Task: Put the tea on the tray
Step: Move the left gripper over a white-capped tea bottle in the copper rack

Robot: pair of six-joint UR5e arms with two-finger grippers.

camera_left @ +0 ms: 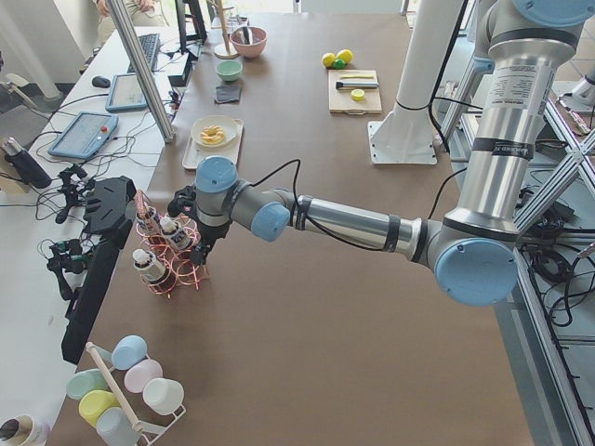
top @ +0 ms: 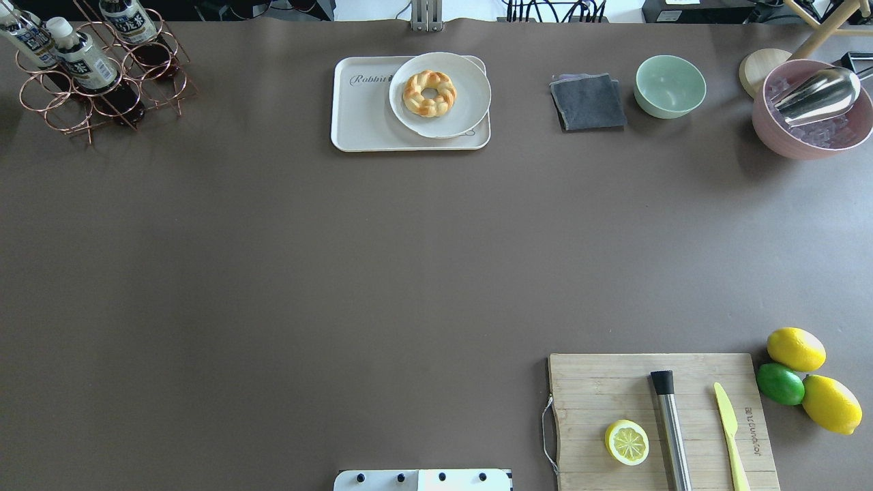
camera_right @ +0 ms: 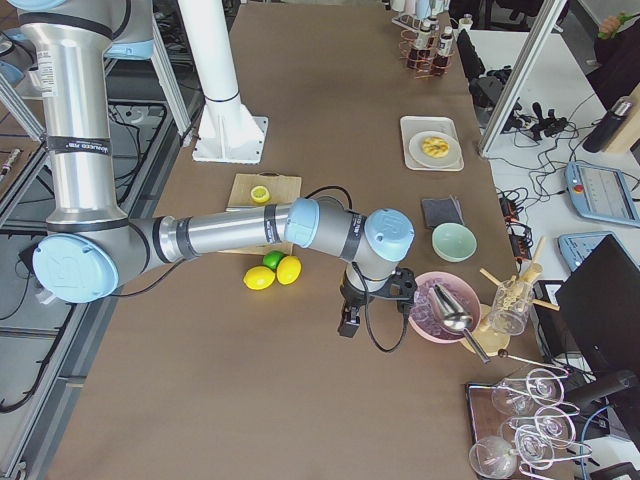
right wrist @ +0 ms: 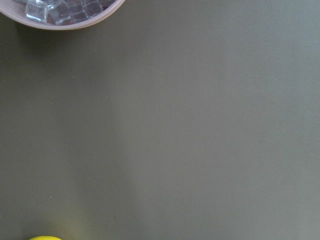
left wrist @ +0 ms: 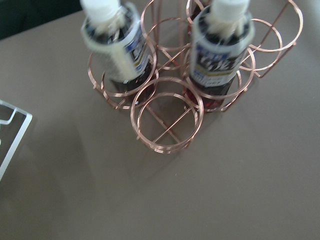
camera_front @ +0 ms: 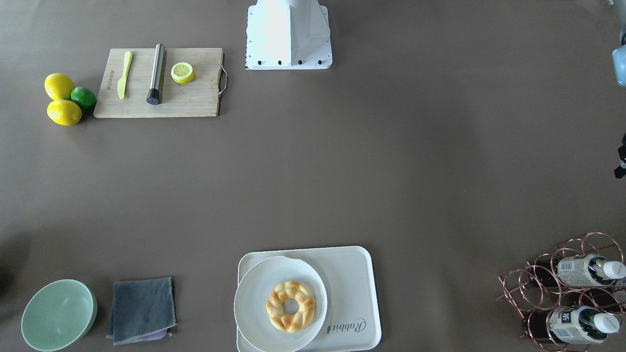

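While my left gripper [camera_left: 200,243] hangs just beside the copper wire rack [left wrist: 167,120], open or closed I cannot tell, the tea bottle [left wrist: 220,55] stands upright inside that rack, well apart from the cream tray [top: 361,119]. I judge this the reach; next I must grip the bottle below its cap [left wrist: 227,7] and lift straight up, clear of the wire

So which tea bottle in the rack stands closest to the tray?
The tea bottle on the copper rack's tray-facing side, cut by the overhead view's top edge; the middle bottle and corner bottle stand farther from the tray.
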